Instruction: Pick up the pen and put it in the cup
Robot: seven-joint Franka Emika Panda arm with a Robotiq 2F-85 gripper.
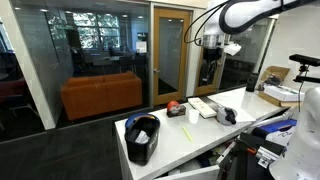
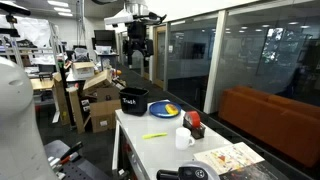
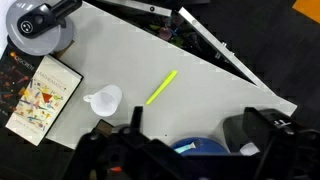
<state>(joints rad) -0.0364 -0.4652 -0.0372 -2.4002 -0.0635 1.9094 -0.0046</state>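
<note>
The pen is a thin yellow-green stick lying flat on the white table; it also shows in an exterior view. The small white cup stands just beside it, apart from it, and shows in both exterior views. My gripper is open and empty. It hangs high above the table in both exterior views, well clear of pen and cup.
A large black bin stands at one end of the table, next to a blue plate. A small red object and a colourful book lie near the cup. A round grey device sits beyond the book.
</note>
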